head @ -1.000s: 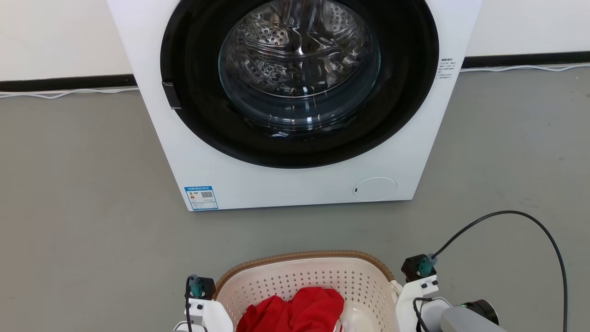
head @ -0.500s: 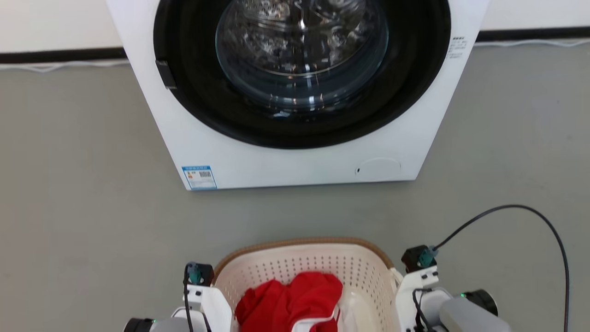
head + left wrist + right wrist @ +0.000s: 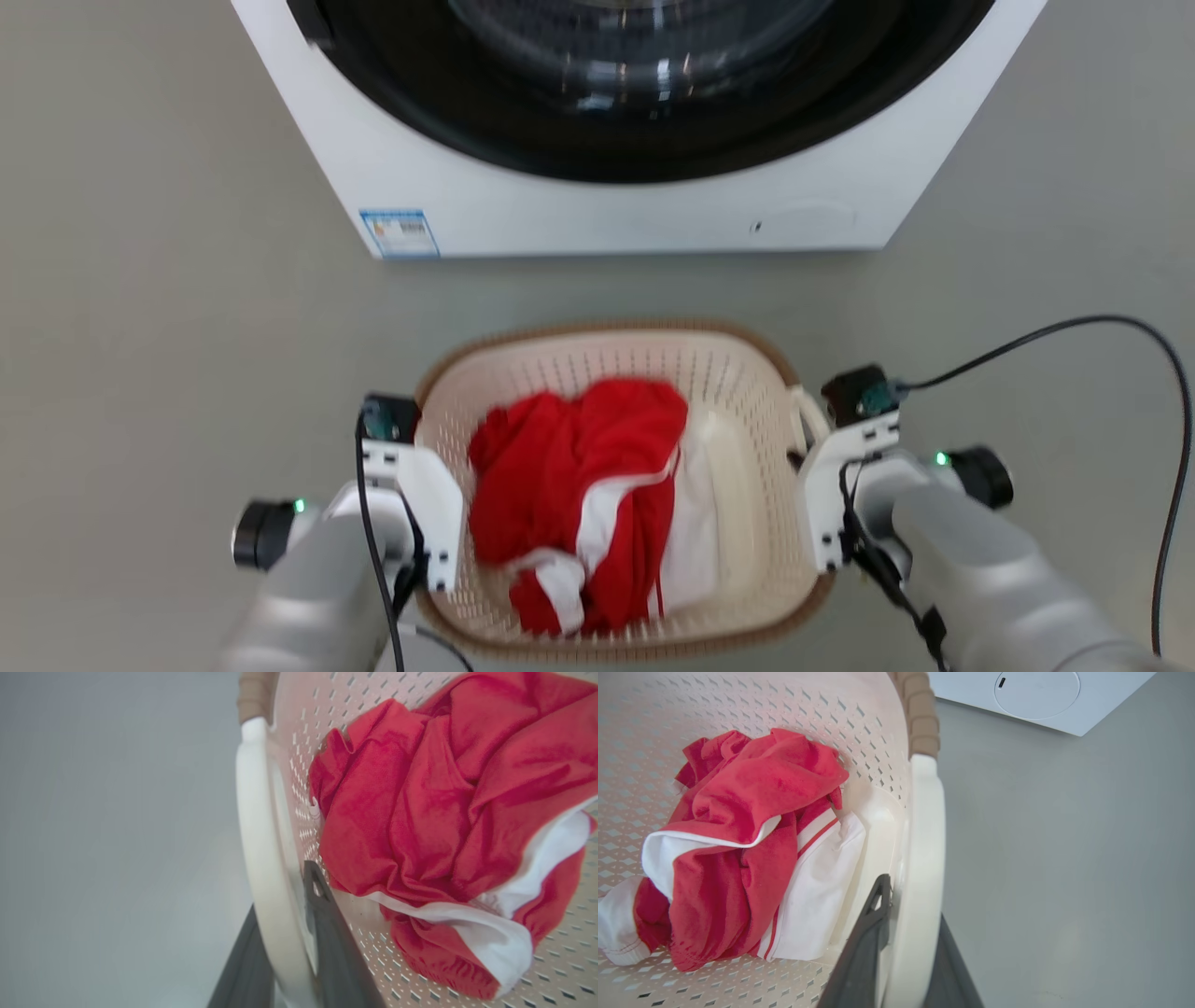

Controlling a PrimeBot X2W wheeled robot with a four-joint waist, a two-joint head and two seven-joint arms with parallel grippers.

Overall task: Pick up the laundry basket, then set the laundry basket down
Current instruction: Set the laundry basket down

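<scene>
My left gripper (image 3: 284, 898), right gripper (image 3: 913, 903) each clamp white loop handle (image 3: 259, 812); laundry basket (image 3: 747, 392) stiff, likely light; clothes (image 3: 579, 467) soft.

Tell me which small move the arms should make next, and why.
Probably lower both arms evenly. The left claw and right claw each clamp a white loop handle of the cream perforated plastic laundry basket, which holds a red and white garment; uneven motion could tilt it.
</scene>
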